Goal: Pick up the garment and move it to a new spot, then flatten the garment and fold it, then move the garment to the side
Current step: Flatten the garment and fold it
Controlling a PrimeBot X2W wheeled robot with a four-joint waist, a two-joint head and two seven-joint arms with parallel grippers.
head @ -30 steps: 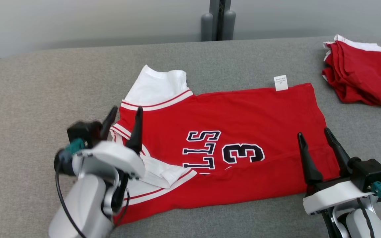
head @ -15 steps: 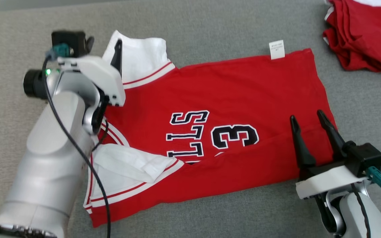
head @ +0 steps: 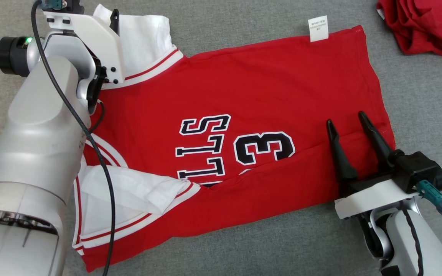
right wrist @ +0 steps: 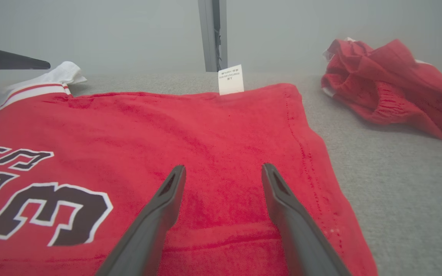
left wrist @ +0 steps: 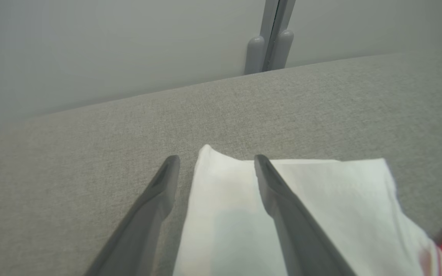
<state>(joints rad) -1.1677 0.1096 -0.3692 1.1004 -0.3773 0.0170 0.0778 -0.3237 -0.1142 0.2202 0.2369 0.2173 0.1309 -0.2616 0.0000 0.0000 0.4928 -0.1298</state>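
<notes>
Where my head looks down: the red knit basketball jersey [head: 244,88] with white striped sleeves lies spread on the grey fabric tabletop [head: 244,245]. Its hem end is under my right gripper [head: 344,118], whose fingers stand wide apart and hold nothing.
Writing: black, white-edged "LLS" and "3"; the edge nearest me folds over the letters' ends. A white care tag [head: 318,28] sits beyond my right fingertips, its print too small to read.
Left wrist: my left gripper [left wrist: 216,160] gapes empty and straddles the edge of the white sleeve [left wrist: 320,199], one finger over sleeve, one over tabletop.
Right wrist: the hem seam [right wrist: 305,145] runs just right of my fingers; a crumpled red garment [right wrist: 393,84] lies well off to the right.
Handling: I judge it light, limp and quick to wrinkle; pinch a sleeve corner and a hem corner together.
</notes>
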